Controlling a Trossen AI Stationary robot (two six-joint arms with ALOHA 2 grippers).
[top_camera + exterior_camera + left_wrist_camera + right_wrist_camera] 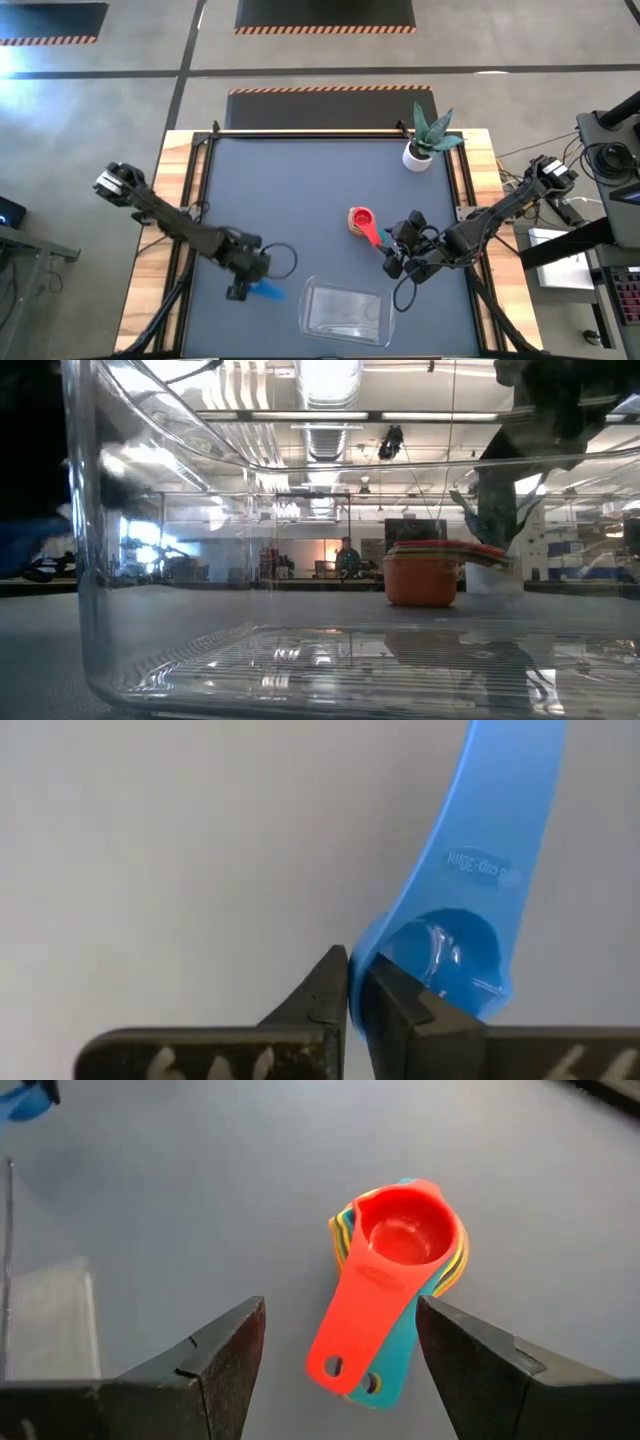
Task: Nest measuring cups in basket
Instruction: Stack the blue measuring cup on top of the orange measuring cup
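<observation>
You are in a robotics lab or an open industrial workspace, not a home. The table (pixel 300 200) has a dark mat in a wooden frame and stands on a bare concrete floor (pixel 300 50) marked with black mats edged in orange-and-black hazard stripes (pixel 325 29). To the right of the table, cables (pixel 585 160) and equipment stands crowd the floor. Looking level across the table, you see a large hall with exposed ceiling ducts (pixel 325 435), long strip lights (pixel 330 380) and rows of benches. A person (pixel 347 555) sits far back among them. A small potted plant (pixel 425 140) stands at the table's far right corner.
</observation>
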